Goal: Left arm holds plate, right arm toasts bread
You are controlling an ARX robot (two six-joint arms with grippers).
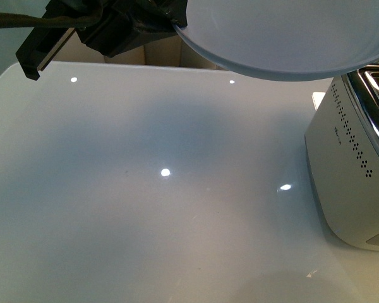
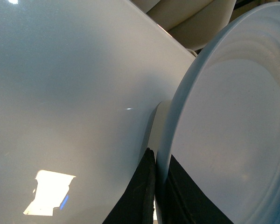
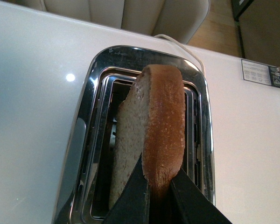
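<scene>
White glossy counter (image 1: 145, 208) underneath. The left end effector (image 2: 159, 186) pinches the plate (image 1: 284, 31) by its rim, aloft near the toaster (image 1: 347, 177), probably to receive toast. The right end effector (image 3: 158, 196) clamps the bread (image 3: 158, 121) upright, aligned with 1 slot.

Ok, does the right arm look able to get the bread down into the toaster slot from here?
Probably yes. The right arm's fingers pinch the bread upright, lined up along the toaster's open slot, and nothing shows in the way there.
</scene>
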